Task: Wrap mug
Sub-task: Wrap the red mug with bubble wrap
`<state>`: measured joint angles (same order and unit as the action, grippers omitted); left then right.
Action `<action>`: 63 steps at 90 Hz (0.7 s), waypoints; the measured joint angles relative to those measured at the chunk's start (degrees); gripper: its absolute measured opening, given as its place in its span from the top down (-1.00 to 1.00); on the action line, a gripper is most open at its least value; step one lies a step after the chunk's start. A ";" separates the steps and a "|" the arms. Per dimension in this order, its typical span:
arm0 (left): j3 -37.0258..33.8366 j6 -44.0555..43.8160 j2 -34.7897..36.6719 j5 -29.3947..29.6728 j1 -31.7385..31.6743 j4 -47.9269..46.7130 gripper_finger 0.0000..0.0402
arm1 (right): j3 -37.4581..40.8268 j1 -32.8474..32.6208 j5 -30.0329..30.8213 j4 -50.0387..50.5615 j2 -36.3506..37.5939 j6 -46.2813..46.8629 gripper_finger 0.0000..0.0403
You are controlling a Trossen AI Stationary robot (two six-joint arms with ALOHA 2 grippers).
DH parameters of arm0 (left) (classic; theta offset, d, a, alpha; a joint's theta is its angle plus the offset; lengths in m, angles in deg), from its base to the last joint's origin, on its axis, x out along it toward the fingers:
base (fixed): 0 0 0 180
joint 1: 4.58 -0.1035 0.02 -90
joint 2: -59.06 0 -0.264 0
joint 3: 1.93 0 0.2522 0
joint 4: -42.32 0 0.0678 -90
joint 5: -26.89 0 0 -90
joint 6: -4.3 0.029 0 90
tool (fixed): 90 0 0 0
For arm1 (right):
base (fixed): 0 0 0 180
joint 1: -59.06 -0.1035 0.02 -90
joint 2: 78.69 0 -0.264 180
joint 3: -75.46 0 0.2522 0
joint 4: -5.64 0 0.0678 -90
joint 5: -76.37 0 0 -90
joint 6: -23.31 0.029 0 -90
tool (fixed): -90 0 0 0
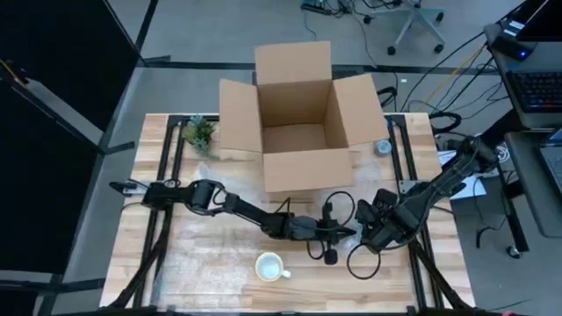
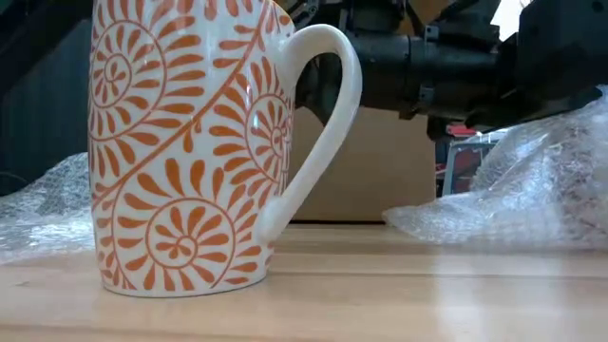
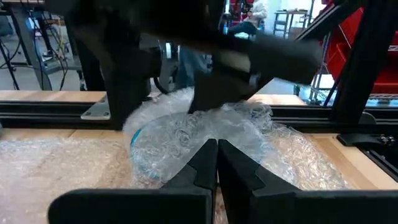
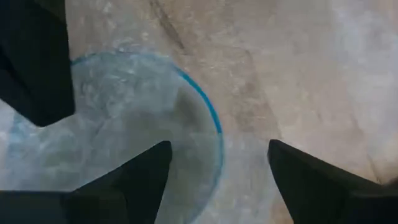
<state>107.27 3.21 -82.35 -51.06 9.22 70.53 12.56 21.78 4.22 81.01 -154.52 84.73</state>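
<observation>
Wrapping hasn't reached the mug (image 1: 270, 266) yet, as far as I can judge: it stands upright and bare on the table (image 1: 176, 254), handle out to one side, no wrap touching it. In the low view it sits w/ clear wood around its base and crumpled wrap (image 2: 532, 190) heaped well behind.

Left gripper (image 1: 336, 233) is out past the mug, near table centre. Its wrist view shows the two fingers (image 3: 205, 168) pressed together w/ at most a hairline gap; whether a thin bit of wrap is pinched there I can't tell. Just beyond those tips lies a bunched mound of bubble wrap with a blue ring showing through it.

Right gripper (image 1: 379, 230) is close by, facing the left one. Its fingers (image 4: 146, 180) are spread apart, nothing between them, hovering over a flat sheet of wrap; the same blue ring (image 4: 205, 112) curves under the gap between the tips.

So, est.: both arms are busy w/ the wrap, not the mug. Left to do: get the sheet laid out, get the mug onto it, fold it round.

Containers: the cardboard box (image 1: 294, 140) at the back of the table is open, flaps out, and looks empty inside. Mug interior looks empty too from above. A small plant (image 1: 200, 133) sits beside the box, not involved.
</observation>
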 joint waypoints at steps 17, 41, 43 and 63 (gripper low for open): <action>0.00 0.00 -0.02 -0.11 0.00 0.09 1.00 | 4.25 0.78 0.39 -6.93 0.10 0.75 -0.27; 0.04 0.55 1.26 -0.22 0.10 -0.43 1.00 | 4.46 1.25 -0.39 -7.49 0.11 -0.47 -0.27; 0.25 0.95 1.41 -0.22 0.09 -0.74 1.00 | 4.47 1.25 -0.42 -7.53 0.11 -0.55 -0.27; 3.10 -12.63 1.34 1.05 -2.26 -4.03 1.00 | 4.61 1.23 -1.01 -10.00 -0.02 -1.43 -0.27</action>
<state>110.37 -9.42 -81.01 -50.01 6.96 66.51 17.17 23.01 3.21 71.02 -154.54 83.30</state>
